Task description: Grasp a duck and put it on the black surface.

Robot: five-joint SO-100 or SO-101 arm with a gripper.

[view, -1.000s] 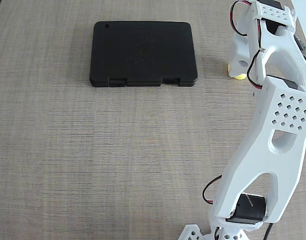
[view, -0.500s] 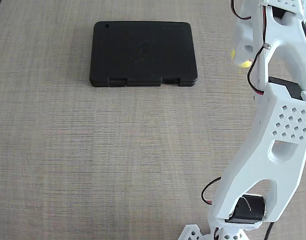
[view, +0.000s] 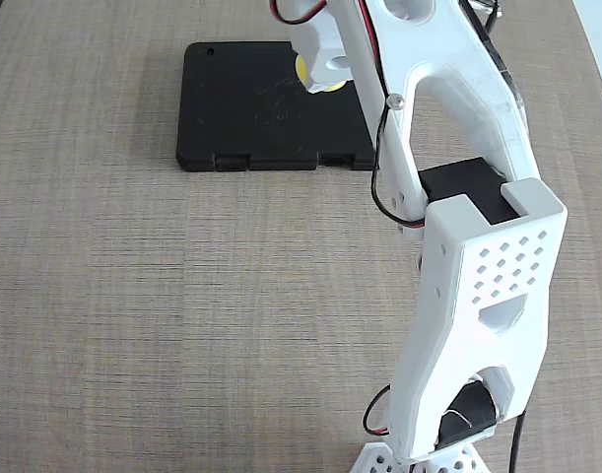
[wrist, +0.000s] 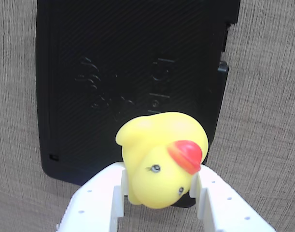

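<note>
In the wrist view the yellow duck (wrist: 159,157) with its red-orange beak is held between the two white fingers of my gripper (wrist: 159,191), which is shut on it. It is over the flat black case (wrist: 113,72). In the fixed view the black case (view: 261,108) lies at the far middle of the table. My gripper (view: 325,69) is over the case's right part, and only a sliver of the duck (view: 302,67) shows beside the white fingers. I cannot tell whether the duck touches the case.
The white arm (view: 478,276) rises from its base at the near right of the fixed view and leans over the table. The table (view: 133,296) is a grey-brown woven-look surface.
</note>
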